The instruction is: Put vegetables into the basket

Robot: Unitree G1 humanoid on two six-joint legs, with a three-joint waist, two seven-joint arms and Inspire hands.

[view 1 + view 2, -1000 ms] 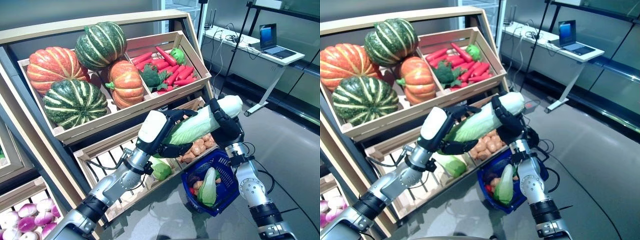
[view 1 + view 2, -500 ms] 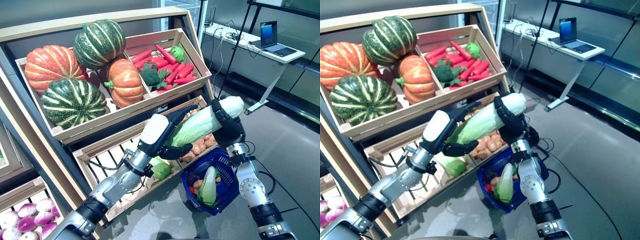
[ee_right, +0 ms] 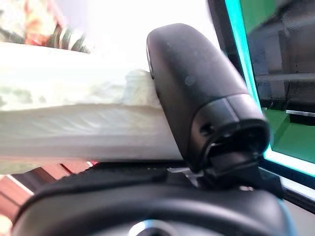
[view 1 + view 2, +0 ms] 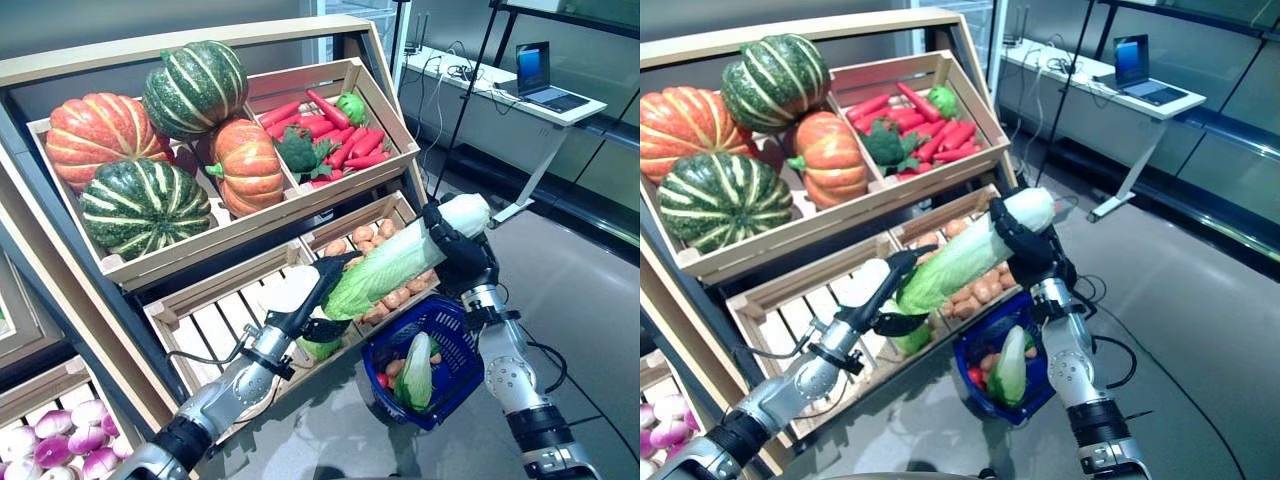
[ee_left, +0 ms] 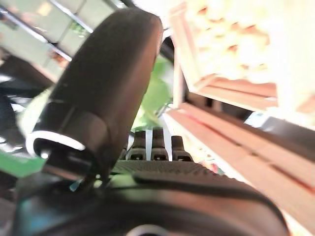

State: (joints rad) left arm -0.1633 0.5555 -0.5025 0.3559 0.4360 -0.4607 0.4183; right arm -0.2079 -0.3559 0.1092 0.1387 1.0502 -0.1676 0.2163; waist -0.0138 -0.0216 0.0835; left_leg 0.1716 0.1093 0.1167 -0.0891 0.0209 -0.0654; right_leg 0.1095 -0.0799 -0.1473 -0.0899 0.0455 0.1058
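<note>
Your right hand (image 4: pixel 458 255) grips the cabbage (image 4: pixel 395 260) near its white end, long axis slanting above the basket (image 4: pixel 452 350); left hand (image 4: pixel 310 300), fingers relaxed, sits beside its leafy tip.

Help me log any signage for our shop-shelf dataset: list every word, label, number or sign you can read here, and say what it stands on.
No readable text in any view.
Wooden crates: no labels or price tags show.
Blue basket: no visible print.
Laptop on the white desk: its screen glows, but anything on it is too small to read.
Cabbage in the right hand: no sticker visible.
</note>
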